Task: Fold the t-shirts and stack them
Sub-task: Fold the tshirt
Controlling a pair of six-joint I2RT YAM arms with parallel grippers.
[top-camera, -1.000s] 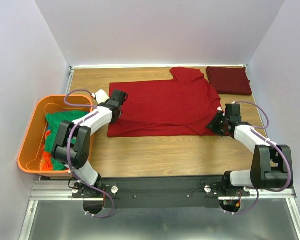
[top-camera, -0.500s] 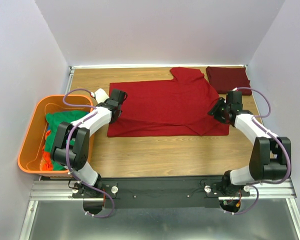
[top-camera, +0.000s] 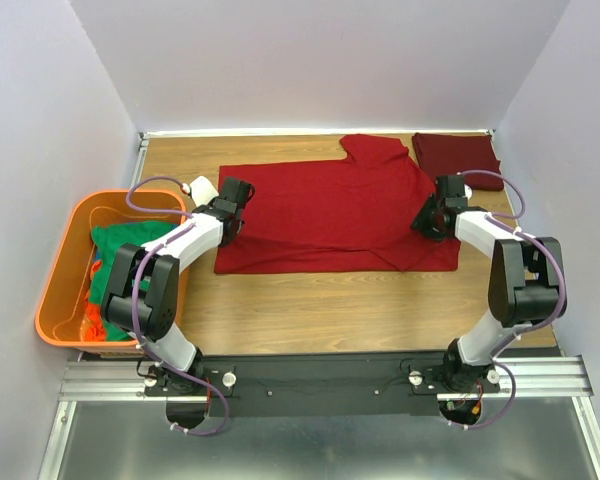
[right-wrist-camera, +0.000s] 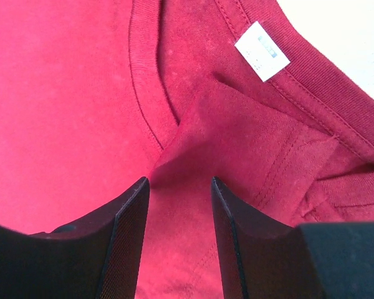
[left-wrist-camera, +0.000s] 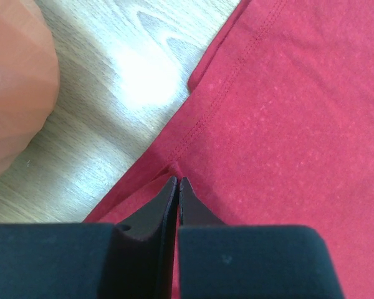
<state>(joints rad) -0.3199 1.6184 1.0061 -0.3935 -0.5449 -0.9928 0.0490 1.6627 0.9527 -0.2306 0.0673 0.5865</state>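
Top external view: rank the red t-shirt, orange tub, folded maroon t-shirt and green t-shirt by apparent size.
1. Red t-shirt
2. Orange tub
3. Folded maroon t-shirt and green t-shirt: about alike; green partly hidden by left arm

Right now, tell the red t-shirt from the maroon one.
The red t-shirt lies spread flat across the middle; the maroon t-shirt is folded into a rectangle at the far right corner. The red one is bright, the maroon one dark. The left gripper and right gripper are at the red one; neither touches the maroon one. Both lie on the table.
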